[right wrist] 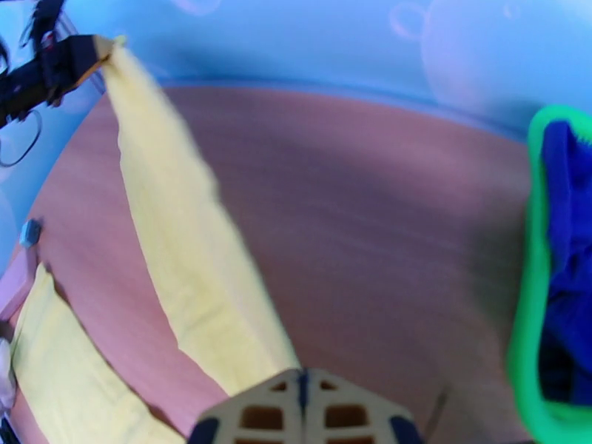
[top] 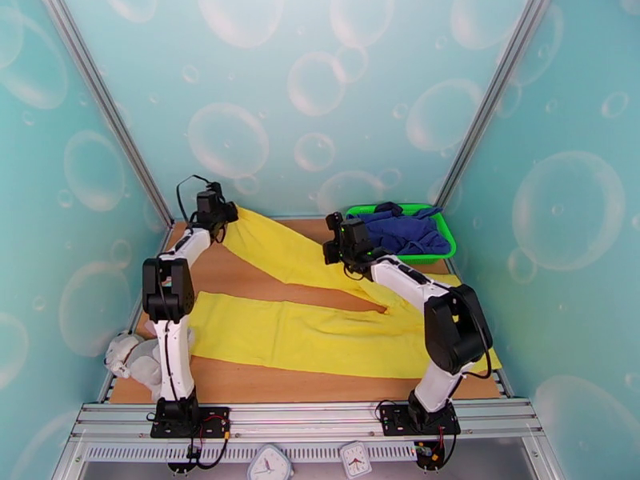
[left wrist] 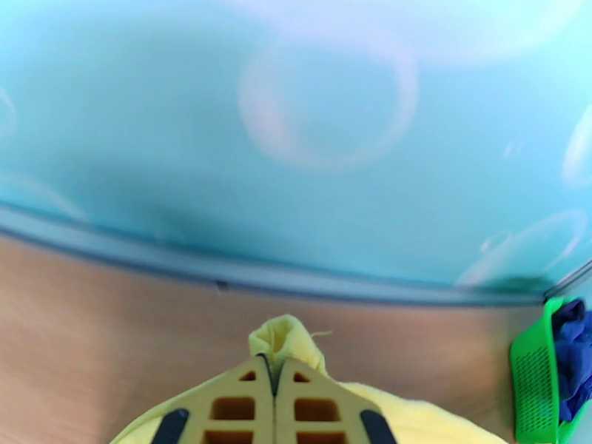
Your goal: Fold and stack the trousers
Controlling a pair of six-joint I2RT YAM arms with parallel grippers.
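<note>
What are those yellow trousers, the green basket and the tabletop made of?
The trousers look like thin, soft, matte cloth, perhaps cotton: they drape and crease easily. The basket looks like smooth moulded plastic, its wall pierced with rows of small holes. The table seems to be wood or a wood-look laminate, judging by its even light-brown surface; which of the two is hard to tell.
</note>
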